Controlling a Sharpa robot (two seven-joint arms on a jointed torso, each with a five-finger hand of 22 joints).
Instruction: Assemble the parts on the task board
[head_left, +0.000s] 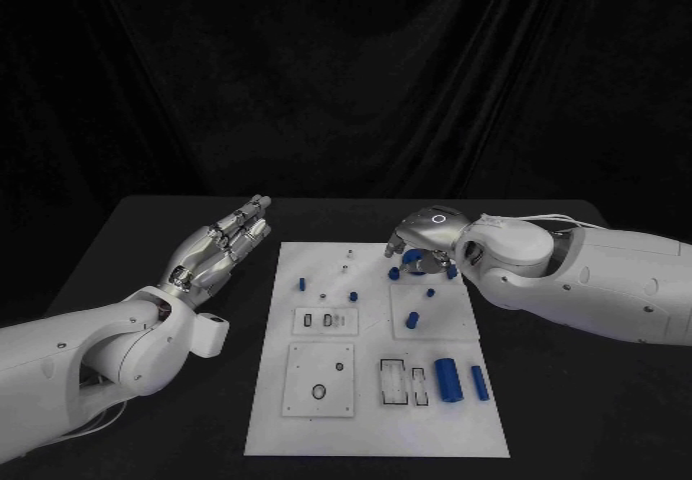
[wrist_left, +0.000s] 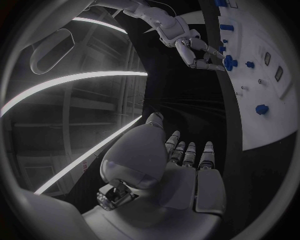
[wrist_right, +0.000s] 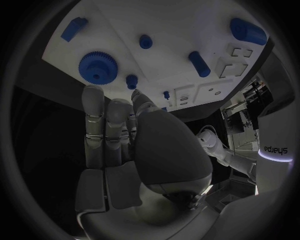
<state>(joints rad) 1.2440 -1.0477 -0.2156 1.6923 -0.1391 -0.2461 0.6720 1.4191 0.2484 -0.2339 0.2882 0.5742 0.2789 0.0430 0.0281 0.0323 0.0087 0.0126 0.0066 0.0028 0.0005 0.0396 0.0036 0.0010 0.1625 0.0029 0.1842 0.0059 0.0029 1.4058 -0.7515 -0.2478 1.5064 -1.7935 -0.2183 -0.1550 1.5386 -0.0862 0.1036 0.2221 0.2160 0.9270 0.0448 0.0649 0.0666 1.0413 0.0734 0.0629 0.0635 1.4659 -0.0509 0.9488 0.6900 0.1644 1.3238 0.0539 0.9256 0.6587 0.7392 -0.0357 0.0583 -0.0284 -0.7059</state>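
The white task board (head_left: 375, 425) lies in the middle of the black table. A blue gear (head_left: 417, 260) sits at the board's far right part, and my right hand (head_left: 427, 232) hovers over it with fingers pointing down beside it, holding nothing. In the right wrist view the straight fingers (wrist_right: 103, 125) reach toward the gear (wrist_right: 99, 66); I cannot tell whether they touch it. My left hand (head_left: 216, 247) floats left of the board, fingers stretched flat and empty, as the left wrist view (wrist_left: 187, 155) also shows. Two blue cylinders (head_left: 447, 378) lie at the board's near right.
Small blue pegs (head_left: 303, 284) and a longer peg (head_left: 413, 320) stand around the board's middle. Rectangular recesses (head_left: 320, 392) sit in its near half. Bare black table (head_left: 144, 240) extends on both sides, and a dark curtain hangs behind.
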